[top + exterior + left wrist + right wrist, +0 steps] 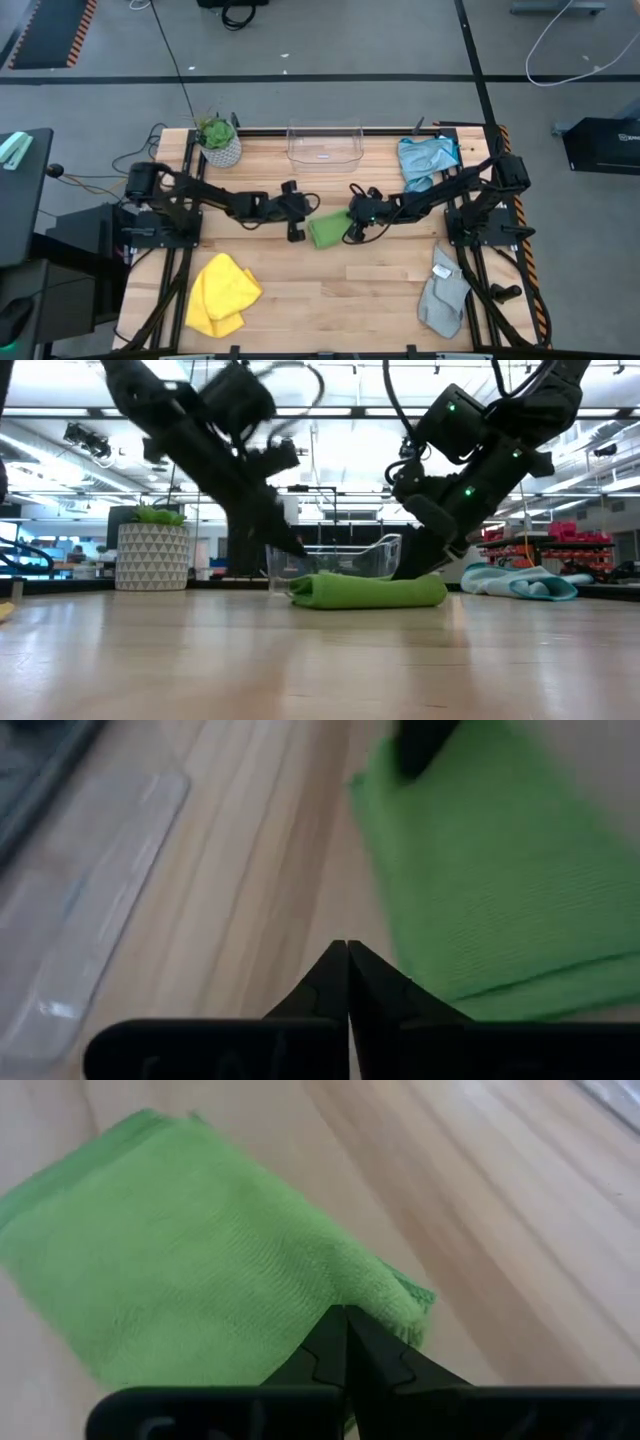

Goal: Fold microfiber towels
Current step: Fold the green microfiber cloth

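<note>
A bright green towel (326, 230) lies folded into a thick pad at the table's middle. My left gripper (347, 950) is shut and hangs just off the pad's left end (300, 590), over bare wood. My right gripper (345, 1312) is shut, with its tips at the pad's right end. A yellow towel (222, 293) lies bunched at the near left. A light blue towel (428, 160) lies crumpled at the far right. A pale grey towel (443, 295) lies at the near right. My right gripper has its shut fingertips on the top layer of the green towel, by the corner at the pad's right end (400, 1295). The fingers slant down from the table's right. The towel lies flat on the table, folded in several layers.
A clear plastic bin (324, 145) stands at the far middle, behind the green towel. A leafy plant in a white patterned pot (218, 142) stands at the far left. Bare wood (330, 290) stretches between the yellow and grey towels.
</note>
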You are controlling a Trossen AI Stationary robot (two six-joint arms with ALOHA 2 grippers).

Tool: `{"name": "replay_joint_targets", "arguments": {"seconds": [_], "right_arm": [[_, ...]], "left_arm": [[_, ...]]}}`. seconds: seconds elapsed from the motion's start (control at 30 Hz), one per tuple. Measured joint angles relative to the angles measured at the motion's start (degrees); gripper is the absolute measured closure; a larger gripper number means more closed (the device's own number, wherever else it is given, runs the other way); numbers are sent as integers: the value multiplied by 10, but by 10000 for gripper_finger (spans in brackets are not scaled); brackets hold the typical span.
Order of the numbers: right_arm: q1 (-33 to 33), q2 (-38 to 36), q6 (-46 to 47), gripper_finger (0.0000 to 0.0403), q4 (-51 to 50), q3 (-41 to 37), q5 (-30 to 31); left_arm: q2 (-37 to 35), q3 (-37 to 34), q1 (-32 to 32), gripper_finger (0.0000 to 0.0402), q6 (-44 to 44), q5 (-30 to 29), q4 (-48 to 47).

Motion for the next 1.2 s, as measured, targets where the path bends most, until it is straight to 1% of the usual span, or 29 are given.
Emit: {"name": "replay_joint_targets", "arguments": {"seconds": [0.1, 0.17, 0.23, 0.3, 0.37, 0.43, 0.5, 0.6, 0.73, 0.9, 1.03, 1.13, 1.2], "right_arm": [[-7, 0, -5, 394, 1, 0, 0], [-10, -3, -12, 394, 1, 0, 0], [-14, -3, -18, 393, 12, 0, 0], [-19, -3, -20, 393, 25, 0, 0], [-23, -4, -21, 393, 39, 0, 0], [-25, -4, -21, 394, 42, 0, 0], [-27, -4, -21, 395, 44, 0, -2], [-28, -4, -22, 394, 40, 0, -2], [-28, -4, -29, 393, 39, 0, -2], [-34, -4, -33, 392, 36, 0, -2], [-46, -6, -32, 376, 22, 0, -6], [-50, -12, -37, 356, 18, 0, -13], [-49, -19, -51, 340, 17, 0, -13]], "left_arm": [[-35, 0, -12, 371, 3, 16, 5], [-43, 0, -21, 357, -8, 55, 29], [-34, 0, -32, 353, -30, 101, 65], [-5, 1, -42, 359, -30, 119, 103], [30, -1, -46, 372, -27, 121, 128], [65, 0, -40, 386, -30, 121, 177], [93, 0, -31, 393, -34, 118, 196], [127, -1, -20, 393, -44, 117, 194], [152, 0, -10, 382, -36, 102, 203], [153, 1, 22, 393, 3, 85, 204], [154, 1, 62, 394, 21, 83, 202], [139, 0, 85, 377, 35, 87, 179], [117, -1, 89, 360, 50, 90, 157]]}}
